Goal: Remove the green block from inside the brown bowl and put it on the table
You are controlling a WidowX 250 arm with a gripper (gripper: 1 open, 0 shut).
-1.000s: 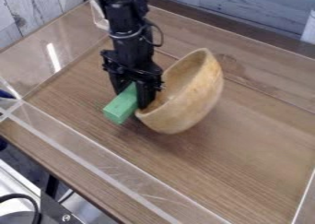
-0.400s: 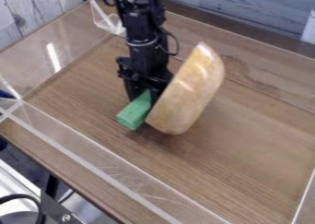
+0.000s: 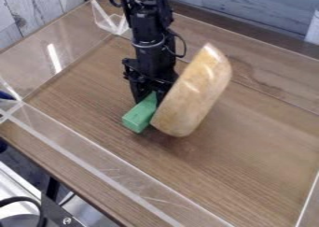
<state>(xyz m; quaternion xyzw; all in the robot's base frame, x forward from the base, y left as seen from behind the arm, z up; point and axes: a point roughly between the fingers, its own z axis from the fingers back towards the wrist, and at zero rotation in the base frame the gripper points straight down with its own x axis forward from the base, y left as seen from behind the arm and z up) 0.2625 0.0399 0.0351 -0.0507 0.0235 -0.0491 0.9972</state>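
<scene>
Green block (image 3: 141,115) down at table (image 3: 75,81) level, poking out from under the lower left rim of the brown bowl (image 3: 196,91); upper end hidden behind the gripper (image 3: 147,92). Touching the tabletop or just above it: can't tell from this view. Jaws narrow, clamped around the block's upper end, pointing straight down.

Handling, judged from looks: rigid, matte, light, so probably no slip risk and no crush risk. Best held across the short width near an end, as now. Bowl is the awkward part: thick wood, heavier, round-bottomed, tipped steeply on edge and apparently leaning against the gripper and block. Likely to rock back or roll once the block comes free. Slow release advised.

Versus one second back: bowl then tilted but with hollow interior facing the camera; now stood nearly on its rim, outer wall showing, interior turned away. Block and gripper shifted slightly right and toward the bowl. Grip unchanged throughout. Versus the nearer earlier frame: almost identical, only a small nudge.
</scene>
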